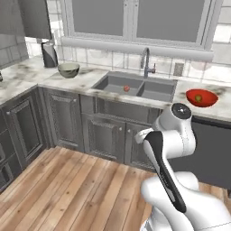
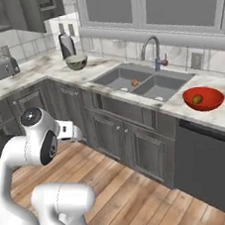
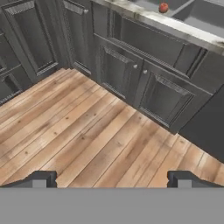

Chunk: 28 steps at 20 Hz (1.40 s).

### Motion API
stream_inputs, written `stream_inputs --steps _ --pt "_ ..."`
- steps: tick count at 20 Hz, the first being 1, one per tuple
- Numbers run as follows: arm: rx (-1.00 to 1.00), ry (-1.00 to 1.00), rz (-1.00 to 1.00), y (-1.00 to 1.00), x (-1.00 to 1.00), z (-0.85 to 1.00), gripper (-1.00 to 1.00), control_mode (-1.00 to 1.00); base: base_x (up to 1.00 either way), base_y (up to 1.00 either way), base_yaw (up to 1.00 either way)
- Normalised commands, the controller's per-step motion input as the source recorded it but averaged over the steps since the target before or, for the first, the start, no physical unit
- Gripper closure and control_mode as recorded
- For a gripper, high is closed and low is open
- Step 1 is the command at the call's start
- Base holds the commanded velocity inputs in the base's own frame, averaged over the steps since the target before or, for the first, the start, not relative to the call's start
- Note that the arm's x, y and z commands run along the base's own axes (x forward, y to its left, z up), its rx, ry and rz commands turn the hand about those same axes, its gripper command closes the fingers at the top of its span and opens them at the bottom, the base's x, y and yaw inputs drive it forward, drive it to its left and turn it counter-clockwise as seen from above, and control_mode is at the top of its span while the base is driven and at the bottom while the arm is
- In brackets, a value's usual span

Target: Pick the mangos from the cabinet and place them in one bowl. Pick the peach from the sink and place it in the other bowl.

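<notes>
holding my gripper point(image 3: 112, 178) spread and empty over the floor, i judge the mango point(image 1: 127, 88) step is still in hand: another mango is left in the cabinet, so next i turn left toward it.

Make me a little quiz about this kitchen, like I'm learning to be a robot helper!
1. True or false: the peach lies in the sink.
2. Which bowl holds a fruit? A) the red bowl B) the grey-green bowl
3. Fill in: the end effector points at the wooden ____, its jaws wide apart.

Key: 1 true; 2 A, a mango sits in it; 3 floor.
</notes>
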Motion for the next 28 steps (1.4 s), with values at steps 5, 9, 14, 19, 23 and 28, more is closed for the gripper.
stream_inputs --steps 5,9,14,19,23,28 --pt "0.0 0.0 0.0 0.0 0.0 0.0 -1.0 1.0 0.0 0.19 0.37" --pt "0.0 0.0 0.0 0.0 0.0 0.0 -1.0 1.0 0.02 0.13 0.38" --pt "0.0 0.0 0.0 0.0 0.0 0.0 -1.0 1.0 0.15 0.18 0.4" --pt "0.0 0.0 0.0 0.0 0.0 0.0 -1.0 1.0 0.39 0.08 0.38" --pt "0.0 0.0 0.0 0.0 0.0 0.0 -1.0 1.0 1.0 0.0 0.19" --pt "0.0 0.0 0.0 0.0 0.0 0.0 -1.0 1.0 1.0 0.0 0.13"
